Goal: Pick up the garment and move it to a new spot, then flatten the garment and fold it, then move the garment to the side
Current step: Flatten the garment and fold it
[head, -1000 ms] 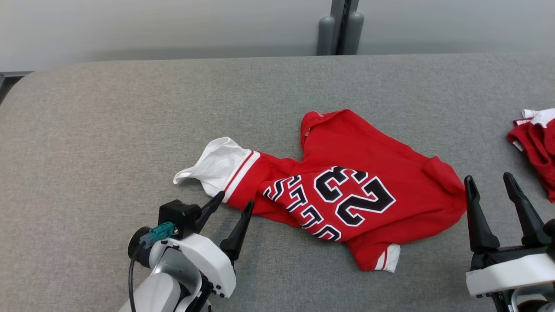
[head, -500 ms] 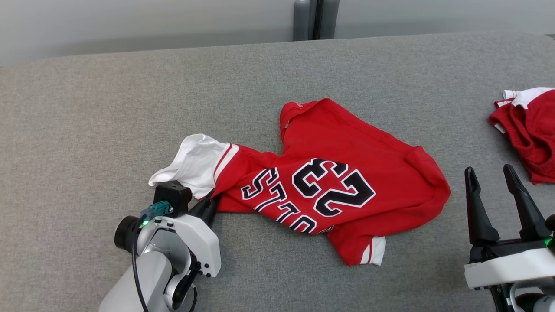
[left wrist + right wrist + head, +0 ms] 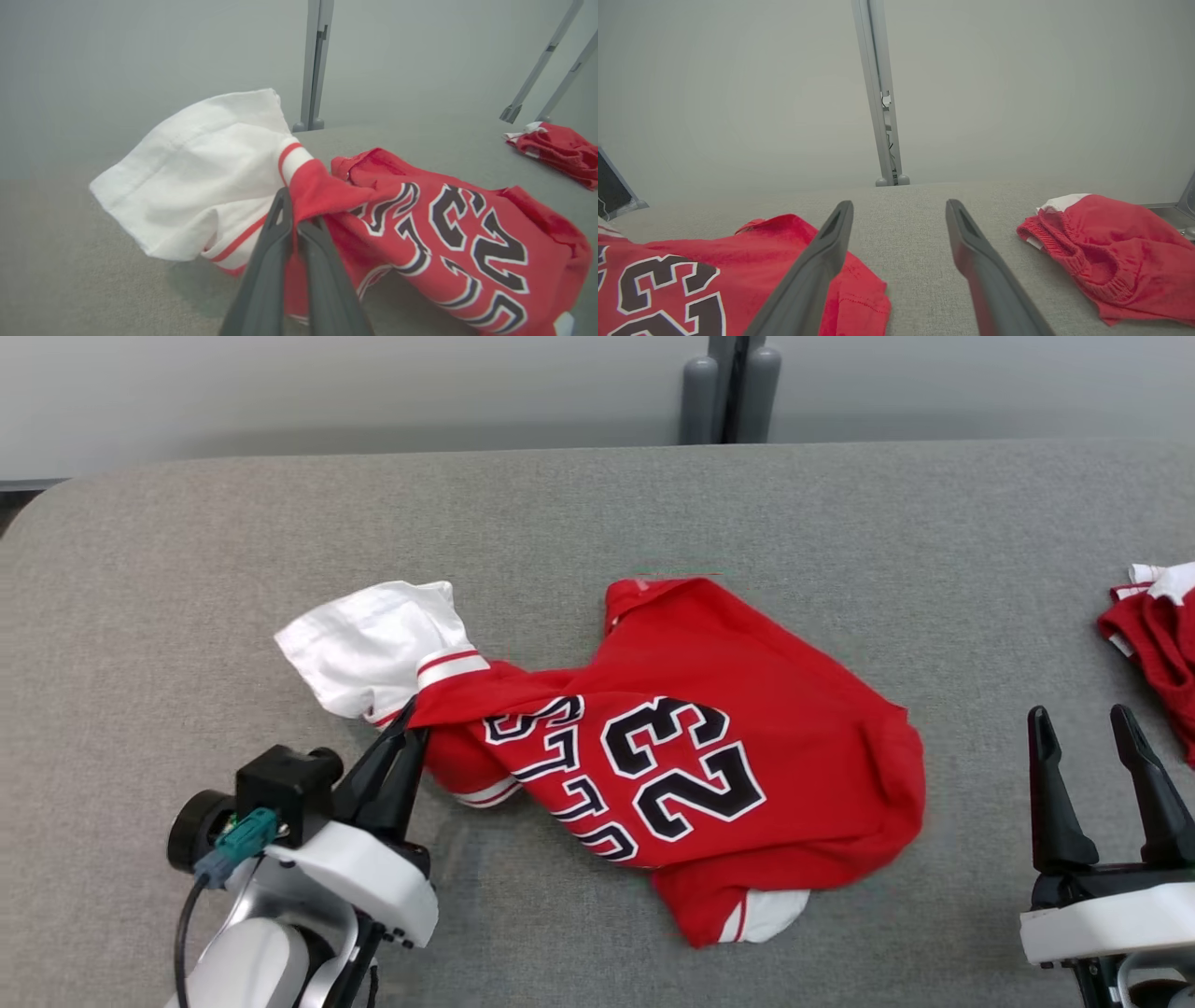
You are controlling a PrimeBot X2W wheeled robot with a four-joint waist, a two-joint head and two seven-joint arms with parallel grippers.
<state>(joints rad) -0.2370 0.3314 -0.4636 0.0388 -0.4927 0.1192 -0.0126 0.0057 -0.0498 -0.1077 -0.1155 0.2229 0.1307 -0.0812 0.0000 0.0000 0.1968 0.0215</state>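
Pinching a fold of the red number 23 jersey (image 3: 709,728), my left claw (image 3: 406,733) has both dark fingers pressed together right where the white sleeve (image 3: 373,635) meets the red body. That arm comes up from the lower left corner of the head view, with the fingers slanting up and to the right, low over the grey padded table (image 3: 187,569).

My right claw (image 3: 1078,714) stands wide and empty at the lower right, fingers pointing away from me. It is near the jersey's right edge but not touching it.

I judge this to be the first step: the grip is made and the carry has just begun. The jersey lies crumpled mid-table, number side up, and only the pinched corner and the puffed sleeve rise off the surface. The next move calls for a lift high enough that the trailing cloth clears the table (one pinch point will let it hang and twist), then carrying on to open ground.

Farther right lies a second red and white garment (image 3: 1153,635), well apart. A grey post (image 3: 728,392) stands at the far edge.
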